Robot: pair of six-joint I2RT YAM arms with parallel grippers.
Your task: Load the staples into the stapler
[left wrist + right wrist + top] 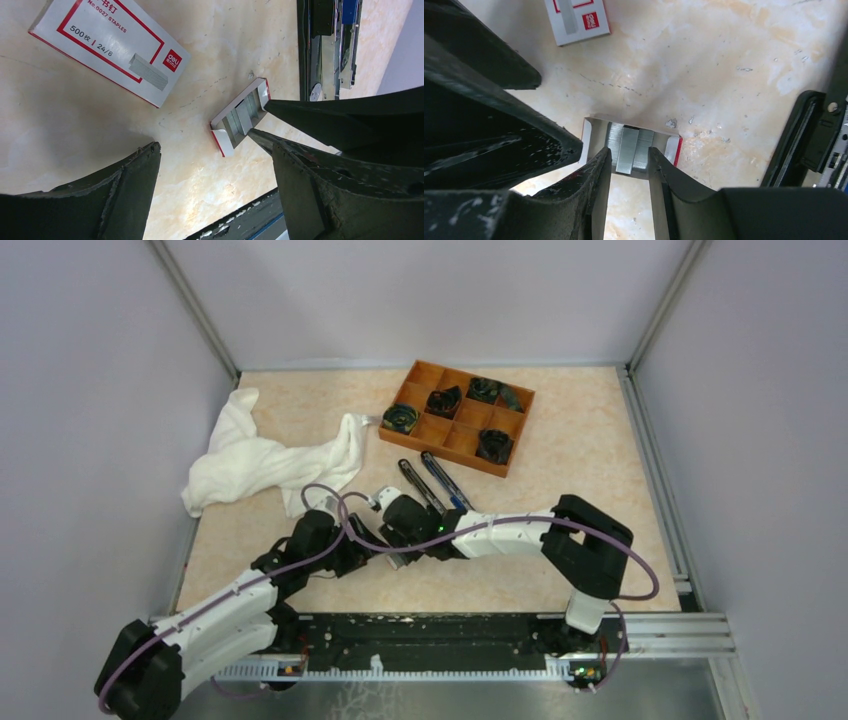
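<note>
Done so far, judging by the layout: inner tray (672,147) already out of its carton (107,47) and lying flat, staples (624,140) exposed. Left to do: lifting a strip, carrying it to the stapler (418,483), seating it in the magazine, closing up. Nearest the bases, straddles the tray with the right gripper (629,150), parted only a little, one finger to each side of the silver-grey block. Shows no clamp on the metal, so probably empty. Flanks the same tray with the left gripper (215,150), spread wide and gripping nothing, one black finger just beside the tray's end, contact unclear. Inside the tray: ribbed metallic strips, crisp-edged, one strip higher than the rest, within thin white card walls and red end flaps. Near the tray but apart from it: the carton, a flat white box with a glossy face and a red-bordered label. To the tray's other side, near, not touching: the stapler, slim, matte black, hard-shelled, alongside a blue-and-black stapler (447,480). Cannot tell whether its top arm is lifted. Well beyond the tray: a crumpled white towel (265,462), soft and bunched, and an orange compartmented organiser (452,437) with dark rolled items. Underneath everything: a beige, marbled, scuffed tabletop (724,60).
</note>
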